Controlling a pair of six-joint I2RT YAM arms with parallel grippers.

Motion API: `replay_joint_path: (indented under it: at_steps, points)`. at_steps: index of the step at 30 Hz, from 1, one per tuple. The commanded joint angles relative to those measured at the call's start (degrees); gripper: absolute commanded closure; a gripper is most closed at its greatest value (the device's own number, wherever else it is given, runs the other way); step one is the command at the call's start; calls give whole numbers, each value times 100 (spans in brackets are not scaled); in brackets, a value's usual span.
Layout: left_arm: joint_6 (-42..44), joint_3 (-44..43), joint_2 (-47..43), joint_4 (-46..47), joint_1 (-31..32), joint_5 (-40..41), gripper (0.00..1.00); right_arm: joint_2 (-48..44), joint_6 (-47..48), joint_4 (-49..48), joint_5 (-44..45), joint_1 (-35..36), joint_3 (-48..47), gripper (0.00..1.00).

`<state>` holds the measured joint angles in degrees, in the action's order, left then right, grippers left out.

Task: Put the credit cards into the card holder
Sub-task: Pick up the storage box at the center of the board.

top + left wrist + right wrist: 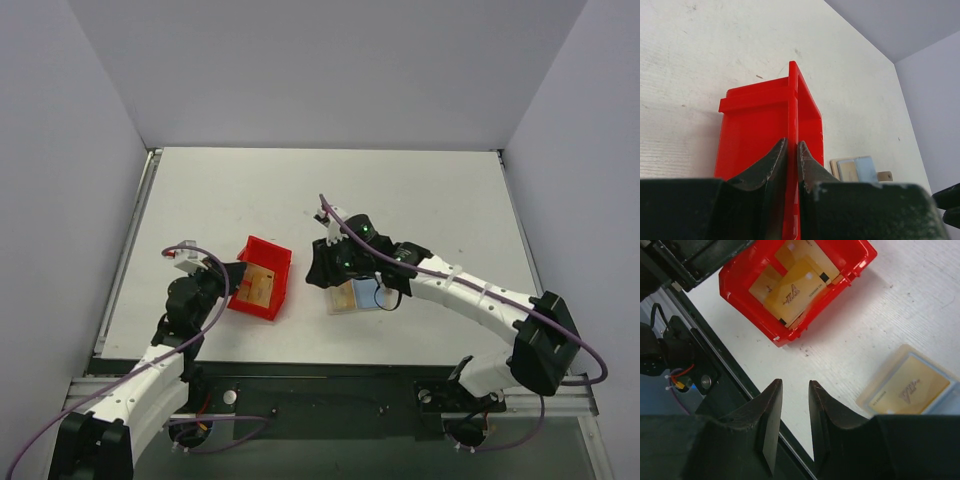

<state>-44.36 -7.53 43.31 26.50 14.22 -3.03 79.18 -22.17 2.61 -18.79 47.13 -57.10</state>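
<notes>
The card holder [368, 296] lies open on the table, light blue lining up, with one orange-yellow credit card [912, 387] lying on it. It also shows in the left wrist view [866, 167]. More credit cards [795, 290] lie in a red bin [270, 248]. My left gripper [236, 278] is shut on the bin's side wall [792, 100]. My right gripper [795, 385] is open and empty, well above bare table between the bin and the card holder; in the top view it [318, 272] sits just left of the card holder.
The table's dark front edge [730, 390] runs close below my right gripper. White walls enclose the table on three sides. The card holder's snap tab [885, 176] sticks out on its far side.
</notes>
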Motion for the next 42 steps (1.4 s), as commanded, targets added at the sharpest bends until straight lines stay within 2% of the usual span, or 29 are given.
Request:
replay_joint_path:
  at_steps: [1,6,17,25,29,33,42]
  points:
    - [15,-126,-7,31,37,13,100,518,-461,-155,15,112,-468,75]
    - [-11,-205,-103,-136,107,57,100,1143,-1122,-735,-371,147,-784,75]
    - [-20,-293,-410,-540,283,452,100,2470,-2001,-1087,-714,402,-1909,73]
    - [-3,-363,-692,-866,573,1041,100,3235,-2204,-429,-872,463,-2761,73]
    - [-38,-398,-719,-945,766,1287,100,3438,-2212,98,-627,551,-2982,73]
    - [-55,-433,-719,-989,995,1506,100,3552,-2274,354,-407,569,-3035,73]
    - [-73,-477,-692,-998,1259,1762,100,3719,-2564,222,-222,604,-2859,73]
